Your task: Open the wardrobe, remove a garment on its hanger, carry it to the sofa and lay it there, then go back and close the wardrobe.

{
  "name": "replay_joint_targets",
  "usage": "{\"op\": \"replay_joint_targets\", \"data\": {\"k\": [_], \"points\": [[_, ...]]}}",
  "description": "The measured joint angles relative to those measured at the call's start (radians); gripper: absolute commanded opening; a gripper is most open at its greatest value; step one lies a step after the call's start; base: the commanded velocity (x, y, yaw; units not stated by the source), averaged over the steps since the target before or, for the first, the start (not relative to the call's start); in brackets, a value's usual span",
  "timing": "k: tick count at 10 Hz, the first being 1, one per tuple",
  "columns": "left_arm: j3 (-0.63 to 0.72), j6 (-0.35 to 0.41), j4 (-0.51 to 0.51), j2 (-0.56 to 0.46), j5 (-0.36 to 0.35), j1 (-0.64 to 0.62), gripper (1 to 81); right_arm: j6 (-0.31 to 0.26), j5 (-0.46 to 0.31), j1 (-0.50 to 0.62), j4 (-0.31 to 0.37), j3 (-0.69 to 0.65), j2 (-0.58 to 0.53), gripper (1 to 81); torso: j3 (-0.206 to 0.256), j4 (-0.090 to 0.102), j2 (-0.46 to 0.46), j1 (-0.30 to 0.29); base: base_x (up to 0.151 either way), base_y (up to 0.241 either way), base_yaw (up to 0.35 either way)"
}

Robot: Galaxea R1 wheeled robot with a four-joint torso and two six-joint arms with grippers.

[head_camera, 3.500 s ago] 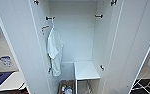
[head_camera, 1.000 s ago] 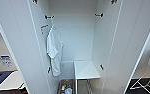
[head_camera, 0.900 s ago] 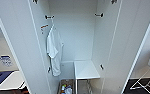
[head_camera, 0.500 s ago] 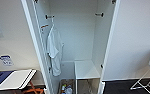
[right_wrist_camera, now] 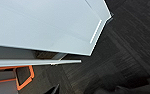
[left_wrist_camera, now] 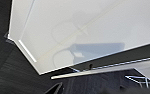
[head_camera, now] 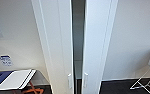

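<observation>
Standing nearly shut, wardrobe (head_camera: 66, 37) doors with narrow dark gap, both end effectors' state unclear

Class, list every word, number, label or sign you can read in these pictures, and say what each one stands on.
None can be read.
Two small blue-and-white labels on the pale wall beside the tall white wardrobe: print too blurred to read.
The wardrobe doors and their small white handles carry no visible text.

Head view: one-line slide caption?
Tall white wardrobe with two slim doors nearly shut, a narrow dark gap between its small white handles.
</observation>
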Motion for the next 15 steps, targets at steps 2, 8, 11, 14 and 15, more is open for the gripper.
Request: {"op": "replay_joint_targets", "data": {"k": [2, 8, 11, 14, 15], "points": [[-0.029, 0.003, 0.077, -0.024, 0.014, 0.109, 81.1, 0.000, -0.021, -0.052, -0.157, -0.007, 0.020, 81.1, 0.000, 0.000, 0.000, 0.000, 0.000, 0.000, 0.000], [-0.023, 0.016, 0.489, -0.030, -0.147, 0.419, 81.1, 0.000, 0.047, -0.311, -0.509, -0.023, 0.035, 81.1, 0.001, 0.000, 0.000, -0.001, 0.000, 0.000, 0.000], [-0.044, 0.019, 0.607, -0.027, -0.262, 0.523, 81.1, -0.001, 0.133, -0.435, -0.609, -0.023, 0.039, 81.1, 0.002, 0.000, -0.001, -0.002, 0.000, 0.000, 0.000], [-0.113, 0.020, 0.621, -0.003, -0.284, 0.571, 81.1, -0.001, 0.171, -0.523, -0.659, -0.024, 0.046, 81.1, 0.003, 0.000, -0.001, -0.003, 0.000, 0.000, 0.000], [-0.134, 0.020, 0.621, 0.023, -0.289, 0.584, 81.1, -0.001, 0.186, -0.545, -0.666, -0.025, 0.054, 81.1, 0.003, 0.000, -0.001, -0.003, 0.000, 0.000, 0.000]]}}
